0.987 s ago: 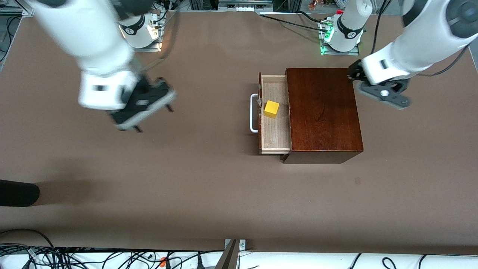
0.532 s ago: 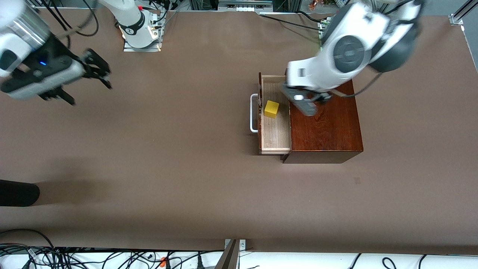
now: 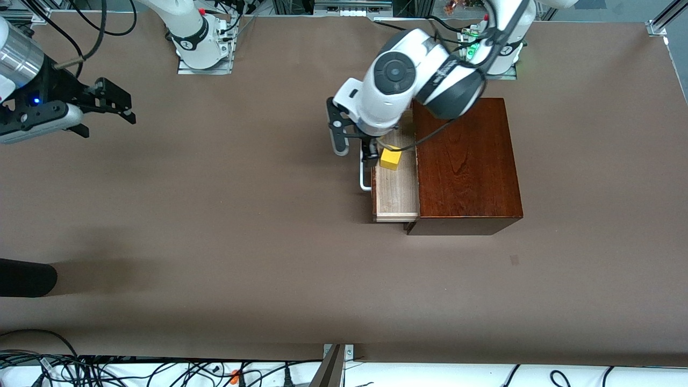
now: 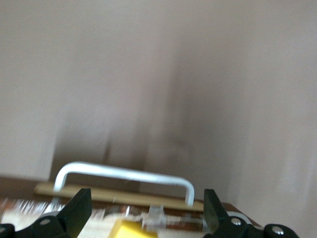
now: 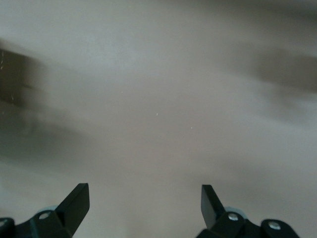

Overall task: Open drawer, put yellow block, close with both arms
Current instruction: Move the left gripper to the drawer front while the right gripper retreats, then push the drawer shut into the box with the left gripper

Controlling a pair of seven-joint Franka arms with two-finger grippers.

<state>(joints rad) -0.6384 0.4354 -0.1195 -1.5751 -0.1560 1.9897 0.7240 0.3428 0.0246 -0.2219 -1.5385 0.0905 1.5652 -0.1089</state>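
The dark wooden box (image 3: 465, 161) stands toward the left arm's end of the table. Its drawer (image 3: 398, 196) is pulled open, with the white handle (image 3: 364, 181) facing the right arm's end. The yellow block (image 3: 391, 159) lies inside the drawer. My left gripper (image 3: 368, 152) is open and empty over the drawer front, beside the block. The left wrist view shows the handle (image 4: 124, 173) and the block (image 4: 131, 229) between its fingers (image 4: 80, 207). My right gripper (image 3: 107, 121) is open and empty over bare table at the right arm's end, and in the right wrist view (image 5: 143, 198) it shows only tabletop.
A dark rounded object (image 3: 27, 277) lies at the table's edge at the right arm's end, nearer to the front camera. Cables (image 3: 107, 368) run along the table's front edge. The arm bases (image 3: 201, 45) stand along the back edge.
My left arm has swung from over the box top to over the drawer front and handle. My right gripper has drawn back a little toward its end of the table. Block and drawer have not moved.
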